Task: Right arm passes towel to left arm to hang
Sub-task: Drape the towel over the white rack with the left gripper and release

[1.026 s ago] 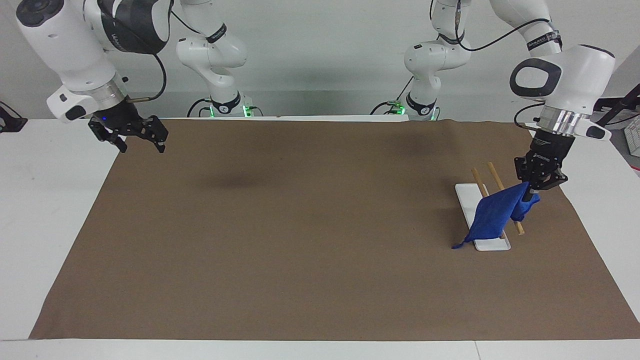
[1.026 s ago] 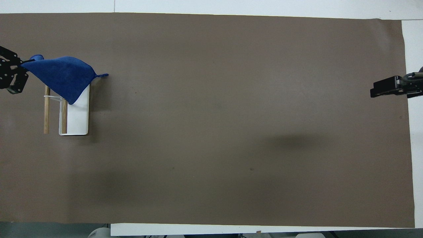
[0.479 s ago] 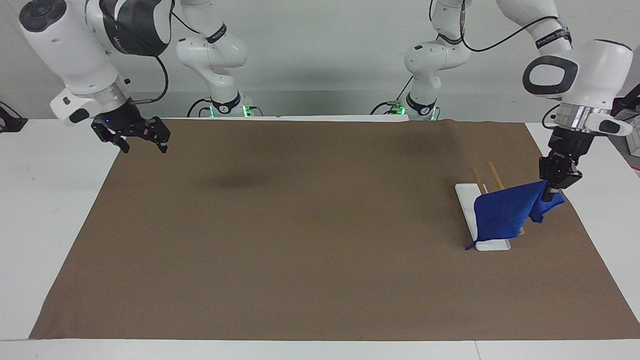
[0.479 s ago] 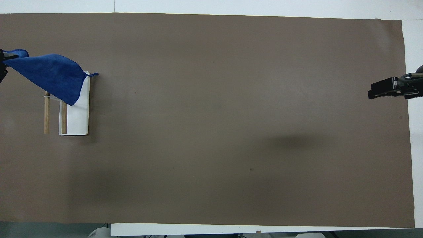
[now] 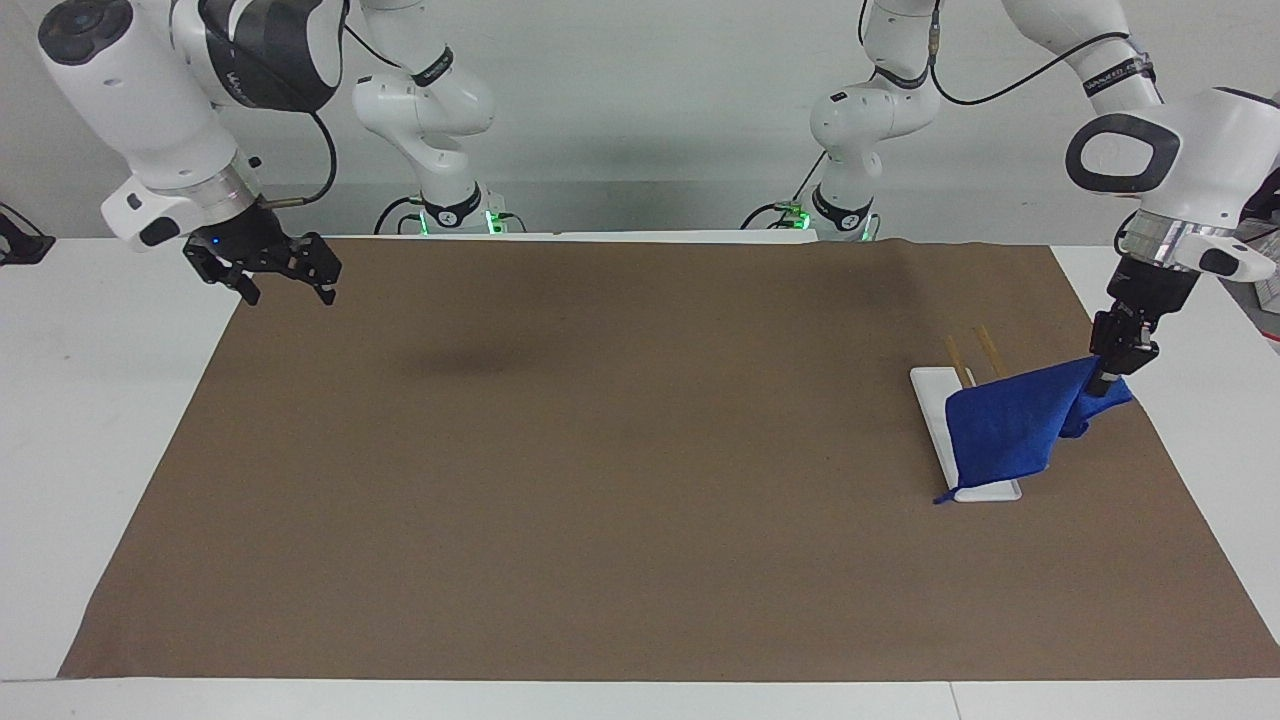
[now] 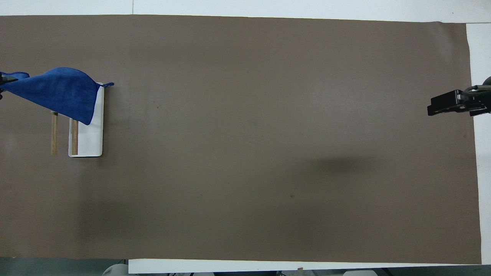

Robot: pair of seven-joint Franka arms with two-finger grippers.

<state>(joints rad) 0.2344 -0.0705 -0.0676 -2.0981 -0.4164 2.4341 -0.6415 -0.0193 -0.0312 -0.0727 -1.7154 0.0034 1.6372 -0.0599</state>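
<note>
The blue towel (image 5: 1010,425) (image 6: 57,92) drapes over the wooden rails of a small rack with a white base (image 5: 935,415) (image 6: 92,140) at the left arm's end of the table. My left gripper (image 5: 1100,385) is shut on one corner of the towel and holds it stretched out past the rack toward the mat's edge. In the overhead view this gripper is almost wholly cut off at the frame's edge. My right gripper (image 5: 285,290) (image 6: 431,109) hangs open and empty over the mat's edge at the right arm's end, where the arm waits.
A brown mat (image 5: 600,450) (image 6: 249,153) covers most of the white table (image 5: 90,400). Two wooden rails (image 6: 54,134) stick out from under the towel on the robots' side of the rack. The towel's loop (image 5: 940,497) dangles by the white base.
My left gripper has drawn the towel's corner outward, away from the rack toward the mat's edge, so the cloth spreads wider over the rails. The right arm has barely moved.
</note>
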